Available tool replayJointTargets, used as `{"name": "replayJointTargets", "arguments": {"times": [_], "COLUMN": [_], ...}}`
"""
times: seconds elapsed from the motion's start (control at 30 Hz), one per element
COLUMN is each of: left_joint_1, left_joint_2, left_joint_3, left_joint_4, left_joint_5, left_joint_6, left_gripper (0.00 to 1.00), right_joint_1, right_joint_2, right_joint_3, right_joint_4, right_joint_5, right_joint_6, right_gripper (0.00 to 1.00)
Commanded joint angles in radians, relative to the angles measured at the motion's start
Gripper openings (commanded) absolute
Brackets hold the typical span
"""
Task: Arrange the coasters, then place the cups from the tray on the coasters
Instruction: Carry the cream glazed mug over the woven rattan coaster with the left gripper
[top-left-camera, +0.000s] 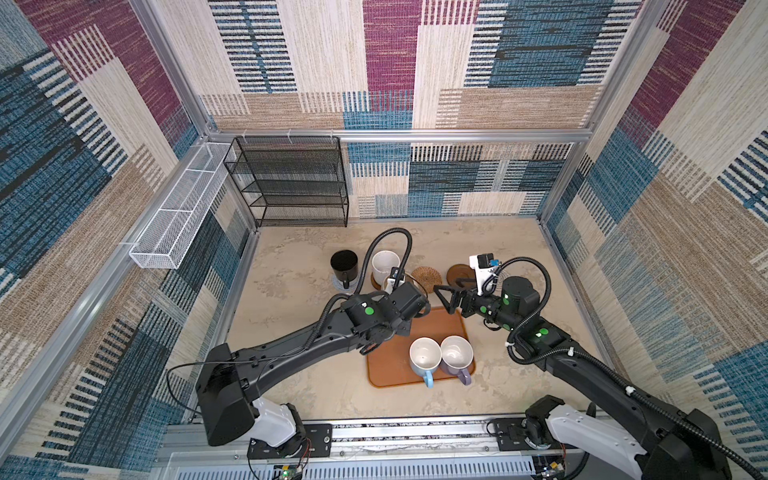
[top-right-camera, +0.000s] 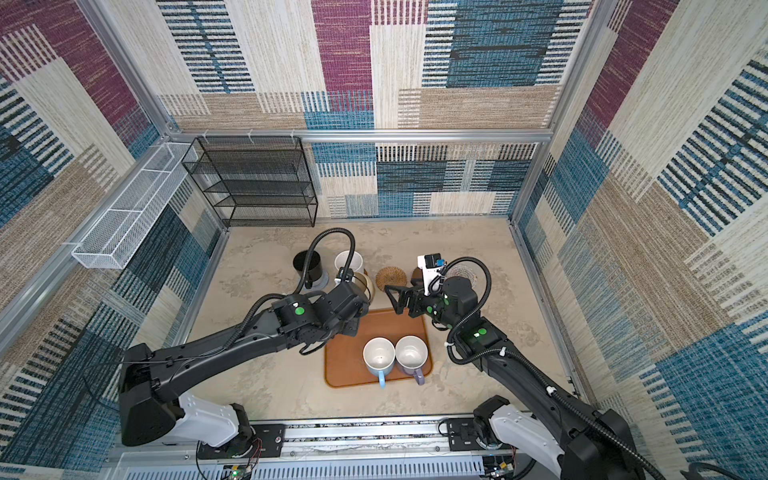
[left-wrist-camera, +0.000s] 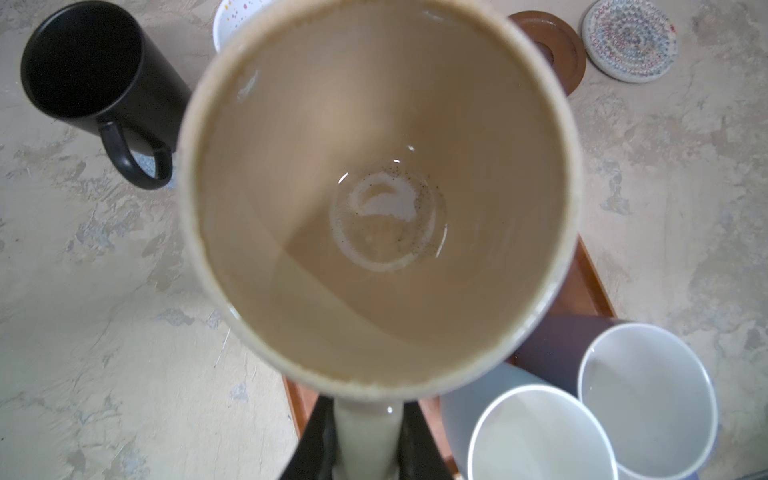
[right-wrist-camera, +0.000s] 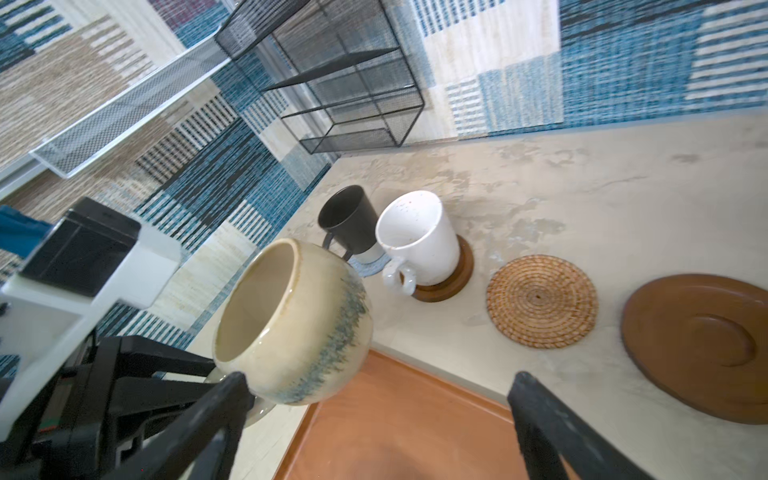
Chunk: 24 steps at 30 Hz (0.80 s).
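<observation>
Two cups (top-left-camera: 424, 355) sit on the tray (top-left-camera: 386, 374); left hand (left-wrist-camera: 368, 449) pinches the beige cup (right-wrist-camera: 291, 324) by its handle, holding it over the tray's far edge, likely for the rattan coaster (right-wrist-camera: 542, 301) just beyond; right hand (top-left-camera: 443, 299) wide, empty.

Blue, maroon and beige woven walls (top-left-camera: 324, 62) enclose a mottled beige tabletop (top-left-camera: 286, 299). A black mesh shelf (top-left-camera: 291, 183) stands at the back, with a white mesh basket (top-left-camera: 178, 216) beside it.

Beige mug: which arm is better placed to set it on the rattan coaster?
Left. The left gripper is shut on the handle of the beige mug, holding it lifted close to the bare rattan coaster. The right gripper is open and empty.
</observation>
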Motion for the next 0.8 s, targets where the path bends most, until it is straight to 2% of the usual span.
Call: {"name": "replayJointTargets", "arguments": {"times": [0.0,0.2,0.47,0.77], "left_joint_1": [0.022,0.070,0.122,0.135], "left_joint_2": [0.062,0.222,0.446,0.637], "left_joint_3": [0.083,0.229,0.401,0.589], "left_joint_4": [0.102,0.125,0.120,0.037], "left_joint_5": [0.014,0.075,0.127,0.090], "left_joint_6": [0.068,0.081,0.038,-0.029], "left_gripper": [0.00,0.00,0.00,0.00], "right_joint_1": [-0.069,-0.163,-0.218,-0.239], "right_joint_2": [0.010,0.044,0.079,0.090], "right_joint_3": [-0.013,-0.053,-0.098,-0.119], "right_joint_4": [0.059,0.097,0.129,0.127], "right_joint_5": [-0.077,-0.123,-0.127,-0.064], "right_joint_6": [0.021,0.021,0.020,0.024], "right_gripper": [1.00,1.00,1.00,1.00]}}
